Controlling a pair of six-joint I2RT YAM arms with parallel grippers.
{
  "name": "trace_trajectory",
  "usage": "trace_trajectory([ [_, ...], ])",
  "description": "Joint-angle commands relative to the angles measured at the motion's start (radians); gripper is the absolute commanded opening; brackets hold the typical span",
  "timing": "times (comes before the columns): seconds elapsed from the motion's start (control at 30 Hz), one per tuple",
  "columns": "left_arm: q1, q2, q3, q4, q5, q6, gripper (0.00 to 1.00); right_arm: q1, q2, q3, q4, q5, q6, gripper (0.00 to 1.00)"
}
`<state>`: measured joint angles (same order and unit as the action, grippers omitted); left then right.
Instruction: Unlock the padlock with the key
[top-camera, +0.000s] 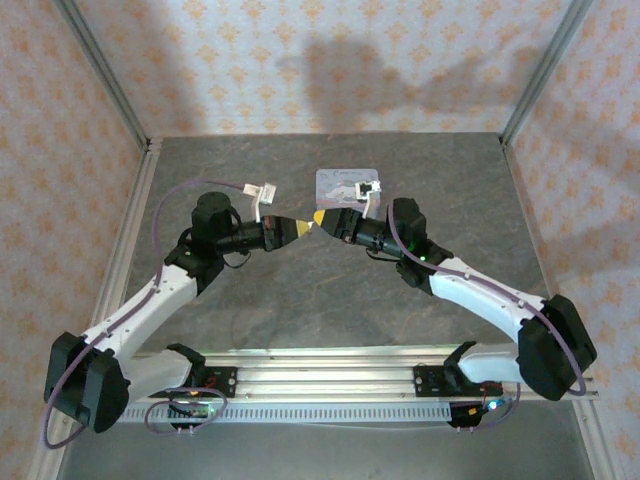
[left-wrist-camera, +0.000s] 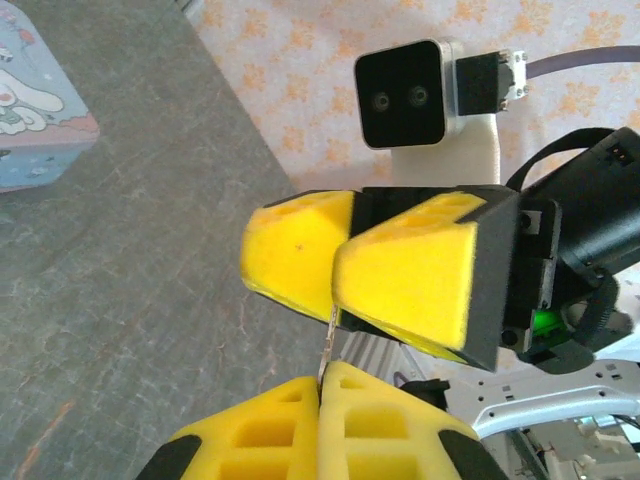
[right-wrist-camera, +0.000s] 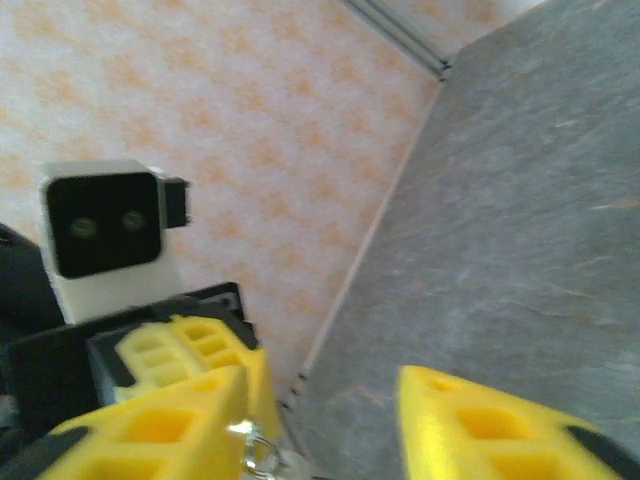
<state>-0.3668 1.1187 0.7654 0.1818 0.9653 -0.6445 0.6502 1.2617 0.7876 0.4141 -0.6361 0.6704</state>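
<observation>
We see the two arms meet tip to tip above the middle of the grey table (top-camera: 300, 305), just in front of the pale-blue tin (top-camera: 347, 186) with the cartoon lid, which lies flat toward the far edge.

The left gripper (left-wrist-camera: 320, 400) has its yellow pads pressed together. A thin metal piece (left-wrist-camera: 328, 345) stands up out of the seam between them and reaches the underside of the fingers opposite. We cannot tell whether this sliver is the key's blade or part of the padlock; it is too small and mostly covered by the foam.

The right gripper (right-wrist-camera: 325, 400) faces the left one nose to nose. In its own wrist view its two yellow fingers stand spread, with bare table and the patterned wall (right-wrist-camera: 250, 120) showing in the gap. A small metal ring (right-wrist-camera: 262, 452) sits at the inner edge of its left-hand finger, at the bottom of that view. We cannot make out what the ring is attached to, nor whether that finger touches it or merely stands beside it.

From the left wrist view, the right arm's fingers (left-wrist-camera: 410, 275) hang just above the left pads, with the right wrist camera (left-wrist-camera: 405, 95) behind them. From the right wrist view, the left wrist camera (right-wrist-camera: 100, 225) looks back at us over the left gripper's yellow fingers. The tin lies apart from both grippers, untouched.
</observation>
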Motion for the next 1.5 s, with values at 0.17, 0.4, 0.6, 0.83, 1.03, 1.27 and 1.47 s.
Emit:
trace_trajectory([
  [0.17, 0.001, 0.009, 0.018, -0.121, -0.115, 0.105, 0.0, -0.048, -0.073, 0.172, -0.424, 0.224, -0.173, 0.64],
  [0.4, 0.029, 0.181, 0.169, -0.289, -0.346, 0.207, 0.0, -0.292, 0.211, 0.466, -0.874, 0.45, -0.135, 0.76],
  [0.6, 0.072, 0.45, 0.394, -0.377, -0.565, 0.214, 0.0, -0.338, 0.544, 0.76, -0.993, 0.549, -0.16, 0.82],
  [0.83, 0.078, 0.798, 0.717, -0.491, -0.695, 0.245, 0.0, -0.354, 0.84, 1.046, -1.111, 0.551, -0.196, 0.79],
  [1.03, 0.066, 1.011, 0.913, -0.551, -0.72, 0.256, 0.0, -0.353, 0.922, 1.069, -1.073, 0.435, -0.225, 0.71],
  [1.27, 0.013, 0.994, 0.849, -0.532, -0.731, 0.267, 0.0, -0.311, 0.846, 0.872, -0.934, 0.337, -0.176, 0.66],
  [1.47, 0.006, 0.847, 0.625, -0.452, -0.732, 0.248, 0.0, -0.236, 0.734, 0.688, -0.845, 0.34, -0.1, 0.65],
])
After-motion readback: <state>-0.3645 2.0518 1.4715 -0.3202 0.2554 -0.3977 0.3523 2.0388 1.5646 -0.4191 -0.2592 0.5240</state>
